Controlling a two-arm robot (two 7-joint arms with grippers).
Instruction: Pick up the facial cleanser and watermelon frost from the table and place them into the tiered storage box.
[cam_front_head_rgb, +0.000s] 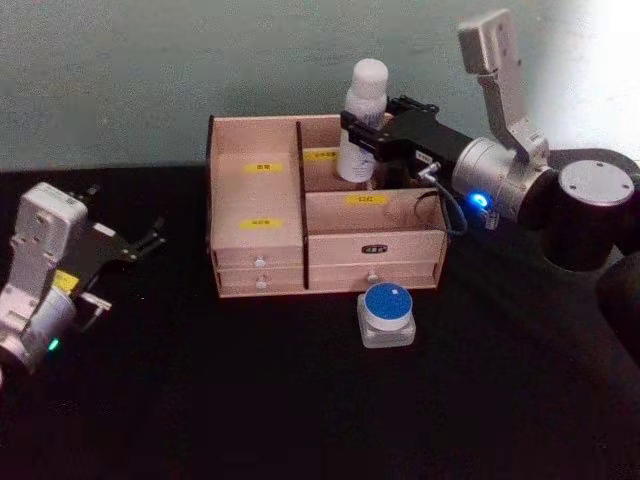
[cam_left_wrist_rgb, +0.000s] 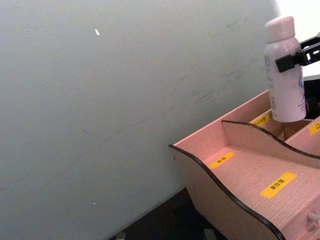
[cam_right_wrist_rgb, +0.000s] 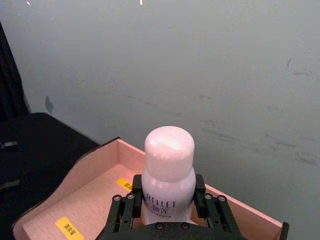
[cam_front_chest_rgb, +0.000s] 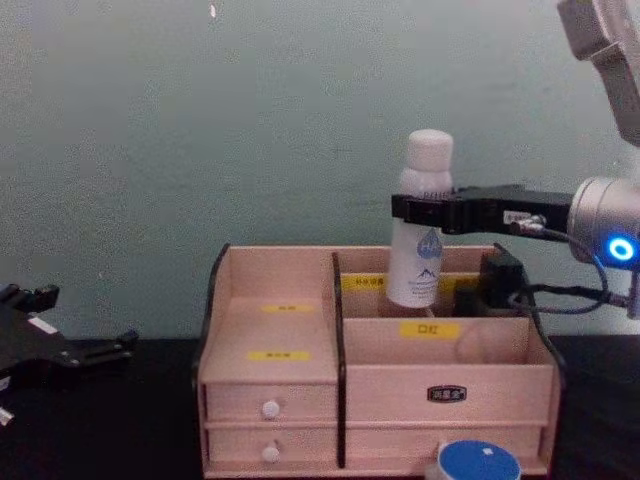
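The right gripper (cam_front_head_rgb: 365, 133) reaches in from 3 o'clock of the storage box (cam_front_head_rgb: 255, 200). Its black fingers (cam_right_wrist_rgb: 125, 205) are pinched on both sides of a white bottle (cam_front_head_rgb: 367, 85), just under its rounded cap. The bottle stands upright. Its lower end is held over the rear compartment to the right of the middle divider, at about 1 o'clock of the box's centre in the head view. Its base is in plain view, clear of the compartment floor. From the chest view the bottle (cam_front_chest_rgb: 428, 160) rises well above the back rim of the box (cam_front_chest_rgb: 270, 330), with the gripper (cam_front_chest_rgb: 425, 208) clamped across it from 3 o'clock.

A small round jar with a blue lid (cam_front_head_rgb: 386, 312) sits on the black table (cam_front_head_rgb: 250, 400) at 5 o'clock of the box. It is just in front of the lower right drawer and touches nothing else. The chest view shows the jar (cam_front_chest_rgb: 478, 462) low against the box front.

The left gripper (cam_front_head_rgb: 125, 210) hangs at 9 o'clock of the box, well apart from it, above the table. Its fingers look spread and hold nothing.

The box has its back to a grey-green wall (cam_front_head_rgb: 150, 70), with yellow labels on its steps and white knobs on its drawers.
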